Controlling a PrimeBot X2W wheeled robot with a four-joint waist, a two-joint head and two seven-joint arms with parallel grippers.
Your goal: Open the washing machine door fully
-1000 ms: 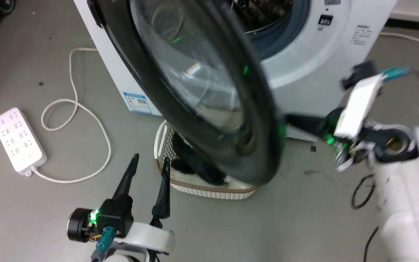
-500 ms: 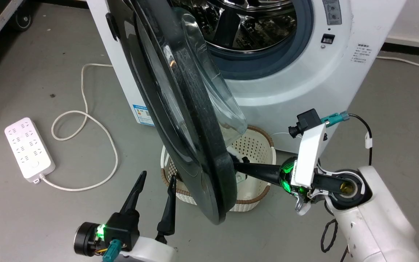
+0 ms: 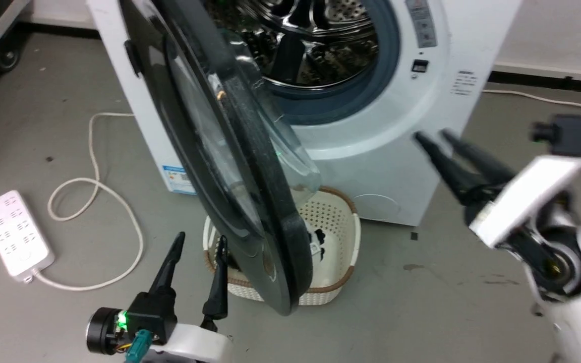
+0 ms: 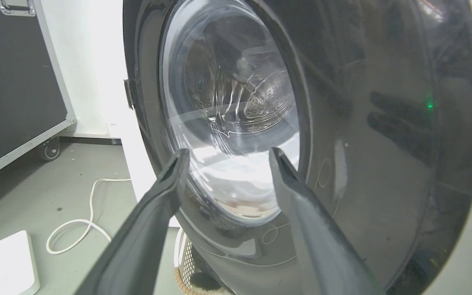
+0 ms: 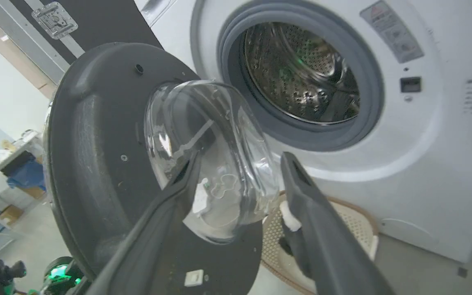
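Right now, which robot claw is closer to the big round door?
The left gripper, low beside the washing machine door's black rim. The right gripper hangs well apart, out to the right.

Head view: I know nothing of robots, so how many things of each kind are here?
Big white front-loading washing machine: 1
Round glossy black-rimmed washing machine door with clear glass bowl: 1
White perforated plastic basket, brown rim: 1
White power strip with cord: 1
Dark two-fingered grippers, left gripper and right gripper: 2
Total: 6
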